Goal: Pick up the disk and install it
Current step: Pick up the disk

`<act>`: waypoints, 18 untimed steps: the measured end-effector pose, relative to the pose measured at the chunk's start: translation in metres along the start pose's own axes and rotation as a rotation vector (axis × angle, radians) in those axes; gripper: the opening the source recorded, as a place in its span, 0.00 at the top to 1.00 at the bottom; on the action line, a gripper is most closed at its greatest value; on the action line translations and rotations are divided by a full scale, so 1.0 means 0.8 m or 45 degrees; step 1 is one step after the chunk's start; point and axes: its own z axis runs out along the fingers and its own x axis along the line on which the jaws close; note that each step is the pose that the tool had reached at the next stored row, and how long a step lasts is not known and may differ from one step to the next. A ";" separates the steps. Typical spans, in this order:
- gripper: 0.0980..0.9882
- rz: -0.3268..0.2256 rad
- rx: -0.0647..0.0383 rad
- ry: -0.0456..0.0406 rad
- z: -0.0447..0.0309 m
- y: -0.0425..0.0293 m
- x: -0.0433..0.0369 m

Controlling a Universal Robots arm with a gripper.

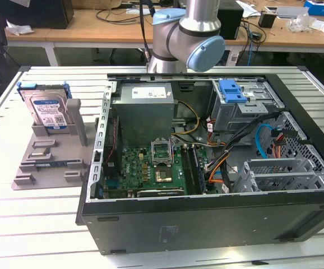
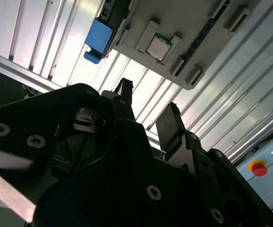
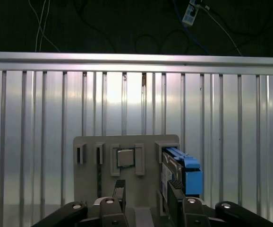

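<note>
The flat silver-metal hard disk w/ blue-and-white label and blue plastic rails (image 1: 47, 108) is seen standing upright on edge in a slot of the grey plastic holder block (image 1: 44, 162). This sits on the slatted aluminium worktop (image 1: 38, 224) at the exterior view's left, just beside the open black PC case (image 1: 207, 221). The grey-and-blue robot arm (image 1: 187, 33) is seen behind the case. In the first wrist view the black gripper (image 3: 147, 191) is shown spread, w/ nothing pinched betw. its fingers (image 3: 174, 189), and apart from the holder. The same gap is shown in the second wrist view. A small square silver chip (image 3: 126, 157) is seated in the holder's middle pocket, next to the disk.
</note>
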 end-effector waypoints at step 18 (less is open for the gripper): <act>0.57 0.000 0.000 0.001 0.0068 -0.0212 -0.042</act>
